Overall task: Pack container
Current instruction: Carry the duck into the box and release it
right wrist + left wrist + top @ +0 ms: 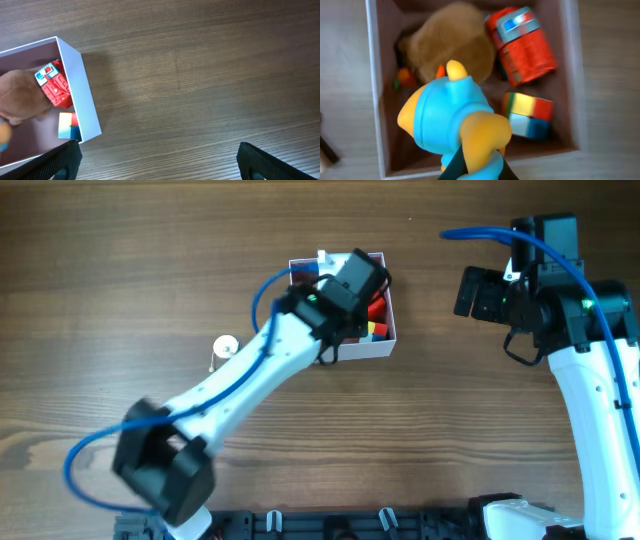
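Observation:
The container (392, 330) is a square white box with a dusty-pink inside, at the table's middle back; it also shows in the left wrist view (375, 90) and the right wrist view (82, 85). Inside lie a brown plush (452, 42), a red toy car and a multicoloured cube (530, 115). My left gripper (479, 167) is shut on a blue and yellow toy figure (450, 117), held over the box's front part. My right gripper (160, 162) is open and empty, to the right of the box above bare wood.
A small white round object with a stick (224, 348) lies on the table left of the container. The right arm (585, 330) stands at the right side. A black rail runs along the front edge (380, 525).

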Available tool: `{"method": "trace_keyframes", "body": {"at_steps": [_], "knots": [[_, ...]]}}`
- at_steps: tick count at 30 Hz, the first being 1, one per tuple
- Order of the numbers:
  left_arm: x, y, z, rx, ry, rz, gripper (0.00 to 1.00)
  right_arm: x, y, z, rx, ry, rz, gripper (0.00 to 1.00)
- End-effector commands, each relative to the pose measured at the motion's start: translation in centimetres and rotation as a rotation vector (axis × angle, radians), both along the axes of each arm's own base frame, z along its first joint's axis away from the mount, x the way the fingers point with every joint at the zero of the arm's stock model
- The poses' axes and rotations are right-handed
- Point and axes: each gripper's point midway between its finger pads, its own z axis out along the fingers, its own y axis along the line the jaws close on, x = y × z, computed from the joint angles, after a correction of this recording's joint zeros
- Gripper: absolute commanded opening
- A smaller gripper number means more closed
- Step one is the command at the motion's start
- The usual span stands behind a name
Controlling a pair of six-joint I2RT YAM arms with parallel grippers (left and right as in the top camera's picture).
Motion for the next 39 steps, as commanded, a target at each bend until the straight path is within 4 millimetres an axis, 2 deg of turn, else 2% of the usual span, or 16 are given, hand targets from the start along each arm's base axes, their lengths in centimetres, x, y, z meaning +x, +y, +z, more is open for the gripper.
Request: {"method": "trace_keyframes", "body": {"at_steps": [1,5,8,11,13,14,15,17,23,24,29,31,32,33,34,39], "knots": [[0.6,0.7,-2.8,0.028,0.026,0.154,0.06,0.1,-0.4,-0.2,-0.008,0.002,-0.026,1.0],[0.9,2.2,-4.1,0.105,0.006,0.239,0.06,0.1,-0.4,-0.2,-0.008,0.002,-0.025,1.0],[0.7,2.4,-5.6,0.136,0.035,0.238,0.12,0.1,-0.4,-0.2,-0.008,0.002,-0.025,0.99],[0.2,2.2,-7.7,0.155,0.09,0.231,0.22,0.1,-0.4,-0.2,-0.008,0.002,-0.025,1.0],[0.2,2.1,-7.9,0.153,0.093,0.229,0.33,0.1,-0.4,-0.2,-0.008,0.002,-0.025,1.0],[0.3,2.0,-7.7,0.145,0.087,0.23,0.42,0.1,-0.4,-0.2,-0.008,0.002,-0.025,1.0],[0.5,2.0,-7.2,0.136,0.08,0.233,0.5,0.1,-0.4,-0.2,-0.008,0.002,-0.025,1.0],[0.9,1.9,-6.0,0.111,0.056,0.236,0.57,0.1,-0.4,-0.2,-0.008,0.002,-0.025,1.0],[1.9,1.0,0.3,0.0,-0.045,0.23,0.64,0.1,-0.4,-0.2,-0.009,0.002,-0.025,1.0],[1.9,1.0,2.2,-0.036,-0.077,0.231,0.64,0.1,-0.4,-0.2,-0.008,0.002,-0.025,1.0],[1.1,1.7,6.7,-0.061,-0.151,0.159,0.66,0.1,-0.4,-0.2,-0.009,0.002,-0.025,1.0],[0.2,3.8,7.3,0.028,-0.153,0.15,0.74,0.1,-0.4,-0.2,-0.009,0.002,-0.025,1.0],[-0.1,4.8,7.1,0.077,-0.145,0.16,0.77,0.1,-0.4,-0.2,-0.008,0.002,-0.025,1.0],[-0.6,6.1,6.7,0.132,-0.123,0.174,0.86,0.1,-0.4,-0.2,-0.008,0.002,-0.025,1.0],[-1.1,7.5,6.1,0.177,-0.084,0.185,0.9,0.1,-0.4,-0.2,-0.008,0.002,-0.025,1.0],[-3.0,13.8,3.9,0.339,0.099,0.269,0.92,0.1,-0.4,-0.2,-0.009,0.002,-0.025,1.0]]}}
